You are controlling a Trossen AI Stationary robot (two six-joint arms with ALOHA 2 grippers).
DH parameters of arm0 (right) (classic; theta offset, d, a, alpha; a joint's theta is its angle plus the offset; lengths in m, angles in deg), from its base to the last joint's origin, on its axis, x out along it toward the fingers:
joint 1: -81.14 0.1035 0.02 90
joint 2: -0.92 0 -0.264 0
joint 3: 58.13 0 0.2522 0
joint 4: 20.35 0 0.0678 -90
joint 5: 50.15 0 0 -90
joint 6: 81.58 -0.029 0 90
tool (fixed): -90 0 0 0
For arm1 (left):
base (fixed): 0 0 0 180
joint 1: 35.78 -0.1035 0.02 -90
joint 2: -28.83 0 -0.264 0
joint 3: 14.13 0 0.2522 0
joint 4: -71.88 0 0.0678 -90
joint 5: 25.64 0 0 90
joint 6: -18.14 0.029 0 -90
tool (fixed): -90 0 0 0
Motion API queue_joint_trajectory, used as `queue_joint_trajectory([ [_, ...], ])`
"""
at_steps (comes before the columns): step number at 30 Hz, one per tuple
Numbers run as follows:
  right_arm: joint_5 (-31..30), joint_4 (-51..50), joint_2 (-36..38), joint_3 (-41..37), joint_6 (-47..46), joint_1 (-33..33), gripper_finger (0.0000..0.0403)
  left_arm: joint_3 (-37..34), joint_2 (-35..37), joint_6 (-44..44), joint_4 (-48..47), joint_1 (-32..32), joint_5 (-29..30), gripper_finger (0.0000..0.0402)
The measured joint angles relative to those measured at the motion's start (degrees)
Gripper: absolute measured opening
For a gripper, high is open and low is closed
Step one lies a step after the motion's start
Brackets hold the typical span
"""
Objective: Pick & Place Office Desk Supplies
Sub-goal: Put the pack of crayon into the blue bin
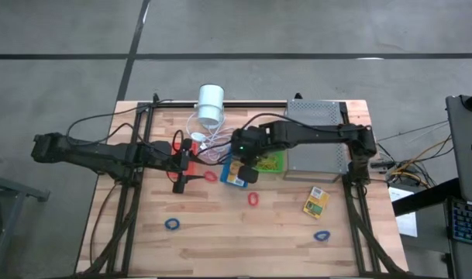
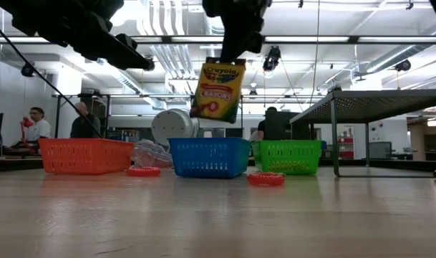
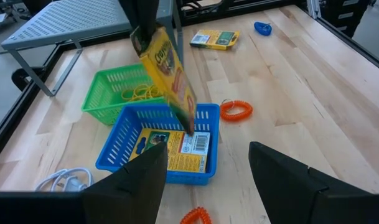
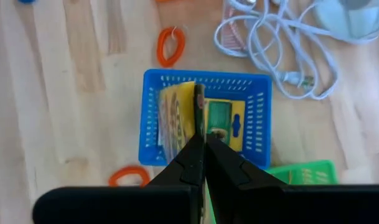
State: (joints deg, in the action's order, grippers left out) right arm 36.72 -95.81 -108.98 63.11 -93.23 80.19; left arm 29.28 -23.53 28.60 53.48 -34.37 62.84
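My right gripper [image 2: 234, 49] is shut on a yellow-green crayon box [image 2: 219, 89], which hangs above the blue basket [image 2: 208, 156]. A second crayon box [image 3: 175, 150] lies flat inside that basket. The green basket [image 3: 117, 93] beside it holds thin yellowish rubber bands. The red-orange basket [image 2: 85, 155] stands at the other side of the blue one. A third crayon box [image 1: 316, 203] lies on the table toward its right near side. Red bands [image 1: 253, 199] and blue bands [image 1: 171, 225] lie scattered on the wood. My left gripper [image 3: 205, 180] is open and points at the blue basket from the table's left. My right gripper pinches the crayon box by its top end [image 2: 228, 63] between the two fingers [image 4: 192, 163], coming from above and pointing down. The box is lifted clear and hangs below the fingers, tilted a little, with its lower end [image 3: 188, 121] over the blue basket's opening.
A white cylinder [image 1: 211, 105] with a coiled white cord [image 4: 276, 37] sits behind the baskets. The large grey perforated tray [image 1: 317, 143] stands on legs at the table's far right. The near half of the wooden table [image 1: 243, 244] holds only a few bands and a crayon box.
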Motion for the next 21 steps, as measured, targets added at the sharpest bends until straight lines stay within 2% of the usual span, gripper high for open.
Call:
queue_joint_trajectory([
  [13,3.7,-15.4,-14.3,18.1,4.2,-0.5,0.0008,0.0,0.0,0.0,-1.4,0.0,0.0,0.023],
  [21,5.8,-15.4,-16.2,19.9,4.3,-0.8,0.0008,0.0,0.0,0.0,-1.7,0.0,0.0,0.023],
])
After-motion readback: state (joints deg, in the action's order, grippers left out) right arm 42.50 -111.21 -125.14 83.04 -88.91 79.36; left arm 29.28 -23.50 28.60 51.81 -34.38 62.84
